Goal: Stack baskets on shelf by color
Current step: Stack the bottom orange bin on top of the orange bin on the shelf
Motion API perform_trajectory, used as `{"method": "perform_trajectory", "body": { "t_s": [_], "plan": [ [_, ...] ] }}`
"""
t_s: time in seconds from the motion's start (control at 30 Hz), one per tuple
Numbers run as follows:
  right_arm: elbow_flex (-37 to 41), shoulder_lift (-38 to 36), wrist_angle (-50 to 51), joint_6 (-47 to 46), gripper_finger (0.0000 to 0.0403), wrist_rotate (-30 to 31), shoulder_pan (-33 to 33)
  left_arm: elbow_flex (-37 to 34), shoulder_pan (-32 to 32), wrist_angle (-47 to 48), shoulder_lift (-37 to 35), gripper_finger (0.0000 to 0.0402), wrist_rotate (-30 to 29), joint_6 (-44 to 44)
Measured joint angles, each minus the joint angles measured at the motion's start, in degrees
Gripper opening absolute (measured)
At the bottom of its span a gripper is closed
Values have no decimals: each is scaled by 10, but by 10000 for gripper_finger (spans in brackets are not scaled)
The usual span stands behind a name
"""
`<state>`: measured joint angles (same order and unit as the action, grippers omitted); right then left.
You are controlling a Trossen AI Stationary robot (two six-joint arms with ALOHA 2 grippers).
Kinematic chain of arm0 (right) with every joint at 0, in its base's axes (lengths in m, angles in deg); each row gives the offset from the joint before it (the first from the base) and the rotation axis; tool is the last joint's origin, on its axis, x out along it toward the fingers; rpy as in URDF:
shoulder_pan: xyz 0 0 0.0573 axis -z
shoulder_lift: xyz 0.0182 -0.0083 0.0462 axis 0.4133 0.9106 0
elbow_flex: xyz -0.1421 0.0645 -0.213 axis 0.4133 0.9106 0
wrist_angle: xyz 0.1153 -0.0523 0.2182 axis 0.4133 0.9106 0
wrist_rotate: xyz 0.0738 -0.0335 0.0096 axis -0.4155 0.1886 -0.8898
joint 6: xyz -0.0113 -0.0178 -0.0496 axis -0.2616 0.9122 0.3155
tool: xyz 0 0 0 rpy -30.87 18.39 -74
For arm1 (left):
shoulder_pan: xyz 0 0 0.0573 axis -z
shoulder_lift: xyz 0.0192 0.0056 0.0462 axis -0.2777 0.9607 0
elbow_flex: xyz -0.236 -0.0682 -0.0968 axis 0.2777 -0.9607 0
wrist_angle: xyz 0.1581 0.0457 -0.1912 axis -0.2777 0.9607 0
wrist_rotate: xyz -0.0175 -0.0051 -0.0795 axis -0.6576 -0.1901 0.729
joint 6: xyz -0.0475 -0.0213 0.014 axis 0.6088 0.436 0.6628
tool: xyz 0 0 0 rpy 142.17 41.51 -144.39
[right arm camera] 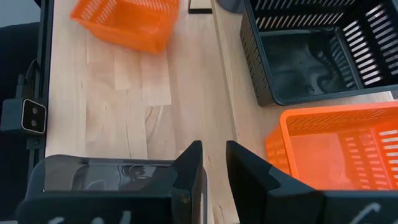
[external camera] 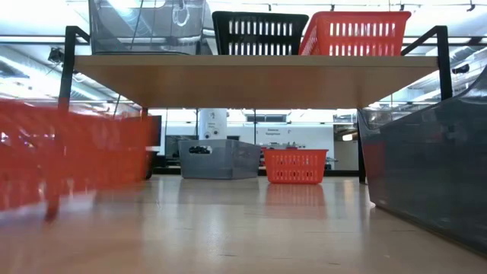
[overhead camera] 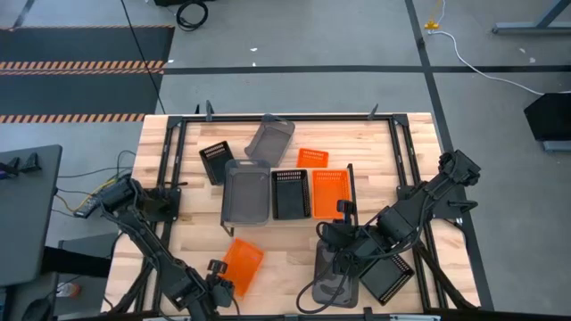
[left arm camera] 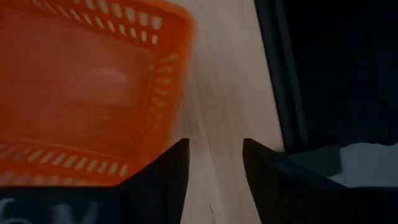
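On the shelf (overhead camera: 352, 178) a grey basket (overhead camera: 245, 193), a black basket (overhead camera: 288, 193) and an orange basket (overhead camera: 328, 193) sit side by side, one per colour, each looking like the base of its own stack. Loose ones lie around: a near orange basket (overhead camera: 241, 264) just beside the left tool (overhead camera: 220, 283), whose fingers are spread and holding nothing, apparently lining up on its rim. The right tool (overhead camera: 343, 247), fingers close together with a slim gap and nothing between them, hangs over the near grey basket (overhead camera: 335, 272) by a second black basket (overhead camera: 386, 277) at near right.
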<state>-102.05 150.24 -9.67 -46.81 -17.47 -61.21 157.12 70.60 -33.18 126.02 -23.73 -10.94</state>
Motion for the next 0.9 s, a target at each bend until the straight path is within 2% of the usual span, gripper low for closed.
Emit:
{"method": "perform_trajectory", "body": {
  "t_s": [0.23,0.4,0.47,0.57,0.7,0.9],
  "plan": [
    [0,0,-2,0,78,-1,0,4,-7,0,2,176,7,-5],
    [0,0,-1,0,78,-2,0,38,-5,16,-3,176,14,-18],
    [0,0,-2,0,78,-2,0,57,-2,40,-3,176,0,-32],
    [0,0,-2,0,78,-3,0,71,1,97,-4,176,-51,-38],
    [0,0,-1,0,78,-4,0,56,1,131,-4,176,-77,-37],
    [0,0,-1,0,78,-4,0,7,-7,80,-4,176,-75,-39]
  ]
}}
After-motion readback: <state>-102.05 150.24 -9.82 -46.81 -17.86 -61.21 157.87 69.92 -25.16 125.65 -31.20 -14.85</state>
